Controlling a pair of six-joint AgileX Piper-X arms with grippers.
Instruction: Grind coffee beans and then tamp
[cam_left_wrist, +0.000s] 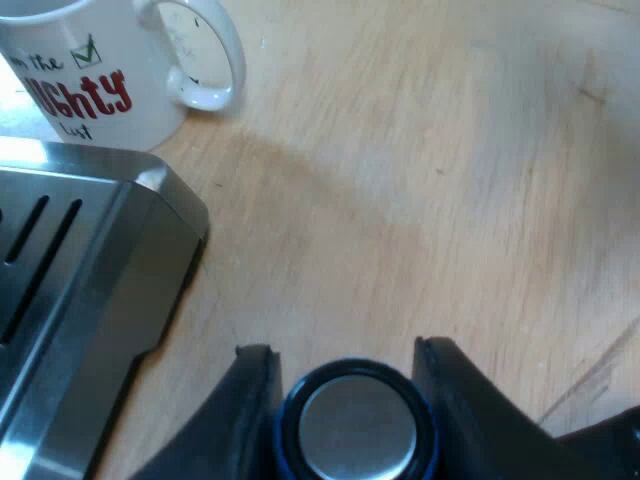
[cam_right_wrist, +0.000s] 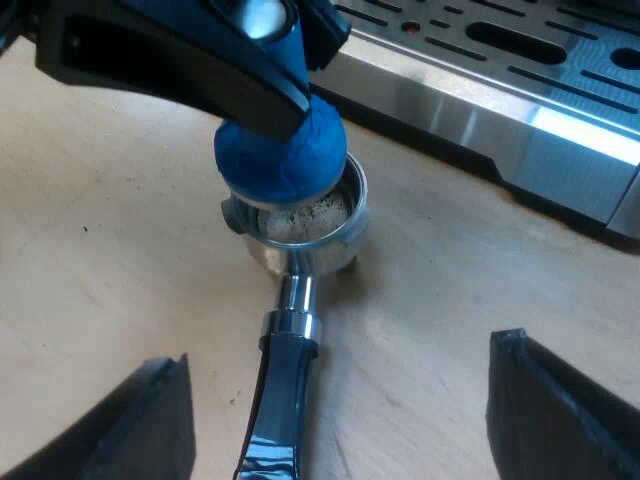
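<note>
Right wrist view: the wooden surface is seen carrying all other items. The espresso machine is placed on it, its steel base and slotted drip tray being presented toward the work area. In the left wrist view, a corner of the machine is seen close to the white mug, which is printed with red and black lettering and stands upright on the surface, just beside the machine. The right end effector is held above the surface with its two black fingers spread wide apart; nothing is gripped between them. The metal holder is set down on the surface near the machine's base, with its handle directed toward the gap between these fingers. Its basket faces upward, and pale brown grounds are visible inside. The left end effector is closed on the blue tamper: one finger is seated against each side of the tamper's head, whose round metal cap is visible between them. In the right wrist view, the tamper is seen held at the mouth of the basket, where part of the opening is covered by its blue body. Whether the tamper's base is pressed onto the grounds cannot be determined.
</note>
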